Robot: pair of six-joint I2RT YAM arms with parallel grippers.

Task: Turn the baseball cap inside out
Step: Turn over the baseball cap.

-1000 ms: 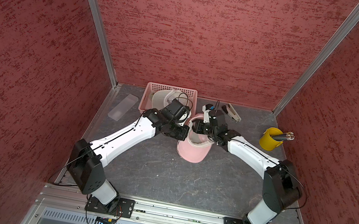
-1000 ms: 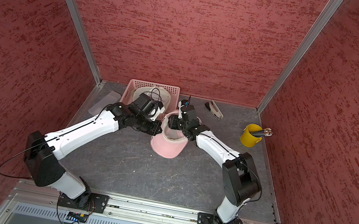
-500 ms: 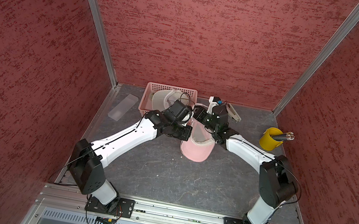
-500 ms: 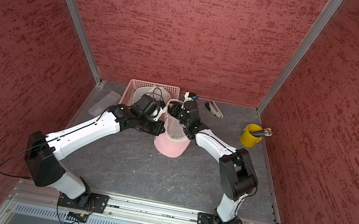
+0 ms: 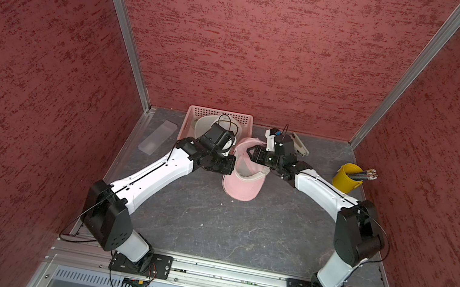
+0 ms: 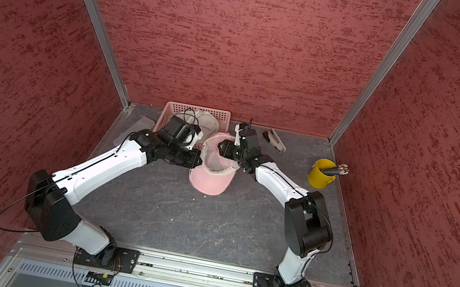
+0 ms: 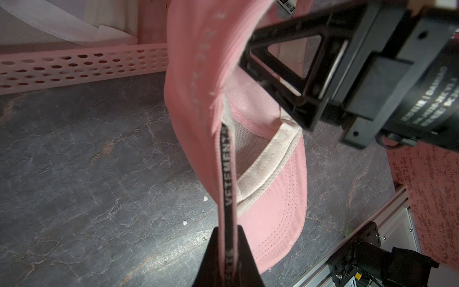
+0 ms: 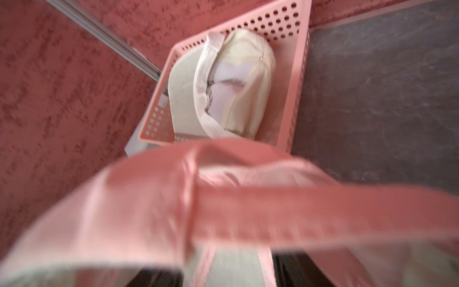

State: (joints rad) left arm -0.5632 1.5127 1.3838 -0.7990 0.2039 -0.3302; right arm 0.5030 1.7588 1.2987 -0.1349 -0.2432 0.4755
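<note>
One word reads clearly: in the left wrist view a black tape (image 7: 228, 174) sewn along an inner seam of the pink baseball cap (image 5: 242, 184) spells "VETEMENTS". White print on the right arm's black wrist body (image 7: 427, 99) is too blurred for me to read.

The left gripper (image 7: 227, 236) is pinched tight on that taped edge of the cap. The right gripper (image 5: 253, 152) reaches into the cap's opening; its jaws stand about half open, and I cannot tell whether it grips cloth.

The cap is held above the surface (image 5: 207, 226) toward the far side, just near of the pink basket (image 5: 196, 111), with its brim pointing near. Half a second ago it was bunched more upright; now the brim lies flatter and the opening gapes.
</note>
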